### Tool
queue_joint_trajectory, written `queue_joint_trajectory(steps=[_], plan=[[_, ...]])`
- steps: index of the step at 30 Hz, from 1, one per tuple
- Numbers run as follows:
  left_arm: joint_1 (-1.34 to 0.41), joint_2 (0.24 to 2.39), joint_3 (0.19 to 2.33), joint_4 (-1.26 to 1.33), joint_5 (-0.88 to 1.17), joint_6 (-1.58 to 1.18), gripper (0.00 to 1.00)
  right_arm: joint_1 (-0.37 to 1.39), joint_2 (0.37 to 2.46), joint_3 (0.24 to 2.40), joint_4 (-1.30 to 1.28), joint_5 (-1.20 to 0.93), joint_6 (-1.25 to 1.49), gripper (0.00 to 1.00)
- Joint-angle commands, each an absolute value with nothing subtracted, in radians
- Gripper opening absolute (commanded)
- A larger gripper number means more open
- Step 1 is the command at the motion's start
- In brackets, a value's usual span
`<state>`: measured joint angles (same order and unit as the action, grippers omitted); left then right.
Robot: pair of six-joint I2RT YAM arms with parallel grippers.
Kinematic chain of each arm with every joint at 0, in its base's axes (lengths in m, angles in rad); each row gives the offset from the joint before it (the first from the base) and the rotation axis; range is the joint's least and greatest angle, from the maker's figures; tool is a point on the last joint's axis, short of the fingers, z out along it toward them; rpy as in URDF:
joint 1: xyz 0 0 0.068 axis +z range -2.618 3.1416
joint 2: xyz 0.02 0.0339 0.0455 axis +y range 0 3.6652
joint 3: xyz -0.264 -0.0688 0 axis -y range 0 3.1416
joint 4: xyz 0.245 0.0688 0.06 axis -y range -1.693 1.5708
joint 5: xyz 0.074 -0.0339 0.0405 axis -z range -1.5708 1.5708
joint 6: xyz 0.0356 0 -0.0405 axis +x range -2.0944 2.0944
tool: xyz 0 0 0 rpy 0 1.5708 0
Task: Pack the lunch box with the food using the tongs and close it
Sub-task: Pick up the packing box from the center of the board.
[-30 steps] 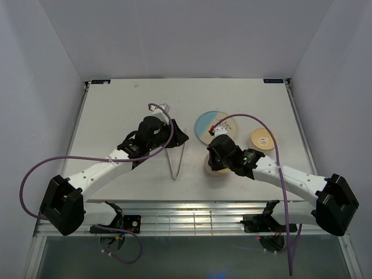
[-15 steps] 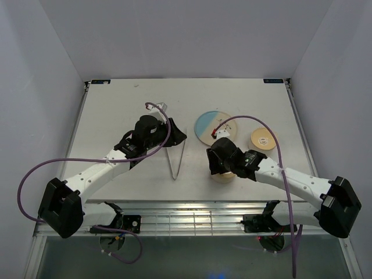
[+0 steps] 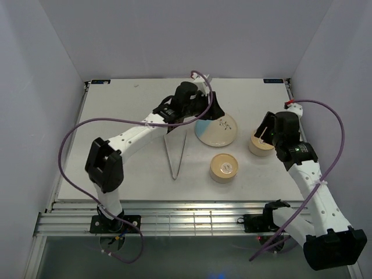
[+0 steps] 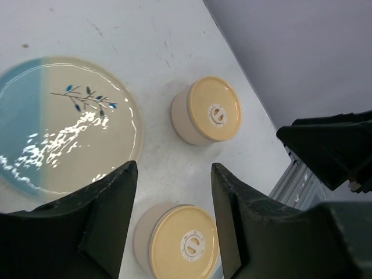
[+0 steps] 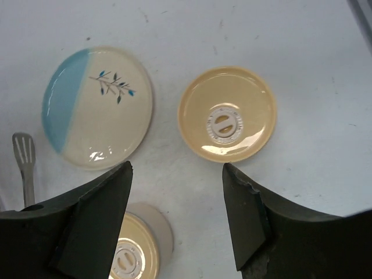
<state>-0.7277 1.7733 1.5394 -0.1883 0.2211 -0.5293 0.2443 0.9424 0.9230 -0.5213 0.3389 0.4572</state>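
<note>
left claw [image 3: 212,110]: jaws apart with nothing between them, hanging over the far-left rim of the plate [image 3: 221,132].
right claw [image 3: 268,129]: jaws spread and empty, poised above the right tub [image 3: 260,146].
tongs [image 3: 176,156]: flat on the table [image 3: 116,116], just left of the plate, touched by neither claw. The joined end points toward the arm bases and the two tips point away. One slotted tip [image 5: 23,150] shows at the edge of the right wrist view.
plate: blue and cream with a small leaf sprig, glossy, between the tongs and the right tub.
right tub: round, cream, yellow lid on. It sits right of the plate, apart from it, with its far side hidden under the right claw.
near tub [image 3: 224,167]: same kind, lid on, nearer the bases than the plate and right of the tongs.
in the way: the left arm [image 3: 145,125] crosses above the tong tips. Its purple cable [image 3: 75,139] loops wide on the left.
</note>
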Motion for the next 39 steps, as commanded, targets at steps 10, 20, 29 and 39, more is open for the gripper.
queue_joint_trajectory(steps=[10,20,29,39], plan=[[-0.821,2.265,2.042,-0.331,0.305,-0.474,0.64,-0.373,1.022,0.762,-0.322,-0.239,0.325,0.67],[-0.856,2.448,2.143,-0.161,0.4,-0.514,0.64,-0.417,1.065,0.621,-0.1,-0.345,0.373,0.63],[-0.861,2.45,2.08,-0.014,0.439,-0.546,0.64,-0.417,1.138,0.617,-0.048,-0.321,0.387,0.57],[-0.871,2.499,2.077,0.024,0.451,-0.566,0.64,-0.419,1.232,0.6,0.051,-0.351,0.396,0.44]])
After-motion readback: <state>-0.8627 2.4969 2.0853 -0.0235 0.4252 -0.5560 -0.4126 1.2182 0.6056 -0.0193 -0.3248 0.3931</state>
